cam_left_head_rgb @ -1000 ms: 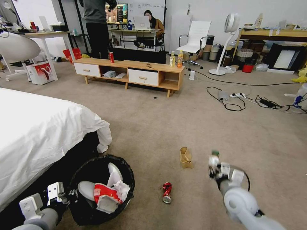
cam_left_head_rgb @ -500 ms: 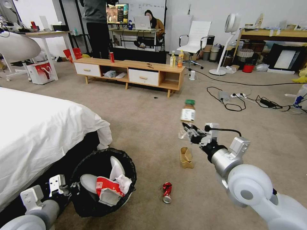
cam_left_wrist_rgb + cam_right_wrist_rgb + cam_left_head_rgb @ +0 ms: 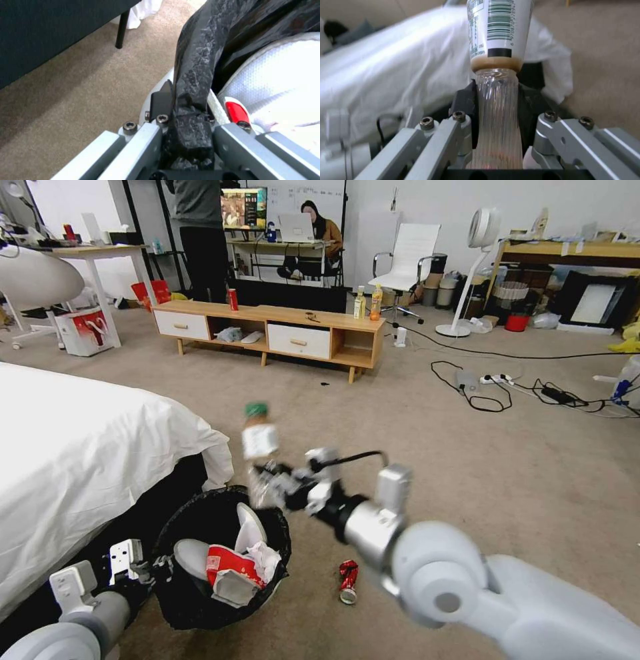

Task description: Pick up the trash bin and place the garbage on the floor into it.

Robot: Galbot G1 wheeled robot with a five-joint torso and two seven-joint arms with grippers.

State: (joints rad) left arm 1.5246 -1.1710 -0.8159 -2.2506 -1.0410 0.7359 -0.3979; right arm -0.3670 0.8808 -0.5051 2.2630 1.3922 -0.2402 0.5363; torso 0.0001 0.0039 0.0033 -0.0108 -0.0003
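Bottle [image 3: 259,441], green-capped, now swung leftward from mid-carpet to just above trash bin [image 3: 175,607] rim, clamped in right gripper [image 3: 270,488]; drop looks imminent. Left gripper [image 3: 139,573] pinches bin's bag-lined edge beside bed [image 3: 80,447]. Crushed can [image 3: 347,582] remains on floor [image 3: 507,473].

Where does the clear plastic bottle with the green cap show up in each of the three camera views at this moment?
Head view: the clear plastic bottle with the green cap stands upright mid-frame, just above the black-lined trash bin, gripped low by the right gripper.
Left wrist view: not in it; the left gripper clamps the bin's bagged rim.
Right wrist view: the bottle fills the centre, clamped by the ribbed lower body.
Shared landmark: the white bedsheet.
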